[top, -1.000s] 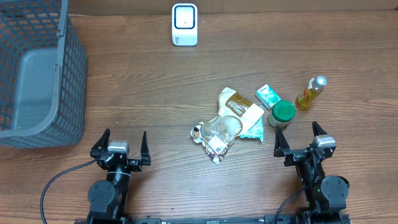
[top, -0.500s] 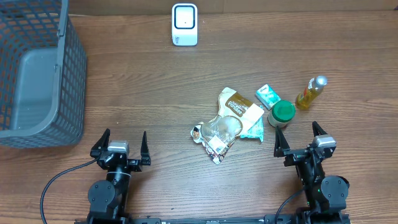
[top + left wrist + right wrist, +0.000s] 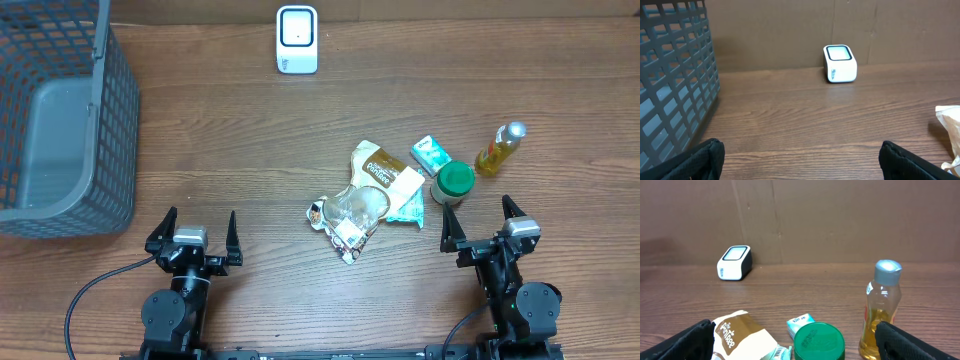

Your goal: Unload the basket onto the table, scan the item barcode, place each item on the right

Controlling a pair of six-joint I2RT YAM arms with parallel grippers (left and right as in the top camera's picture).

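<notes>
A white barcode scanner (image 3: 297,39) stands at the table's far edge and also shows as the scanner (image 3: 840,63) and the scanner (image 3: 734,262) in the wrist views. Mid-table lie the items: a brown-and-white pouch (image 3: 385,172), a clear crumpled bag (image 3: 350,215), a teal packet (image 3: 432,153), a green-lidded jar (image 3: 453,182) and a yellow bottle (image 3: 499,148). My left gripper (image 3: 198,228) rests open near the front edge, holding nothing. My right gripper (image 3: 478,222) is open just in front of the jar (image 3: 818,341) and bottle (image 3: 882,310), touching neither.
A grey mesh basket (image 3: 60,120) stands at the far left, its wall (image 3: 675,85) filling the left of the left wrist view. Bare wood lies between the left gripper and the scanner. A brown wall backs the table.
</notes>
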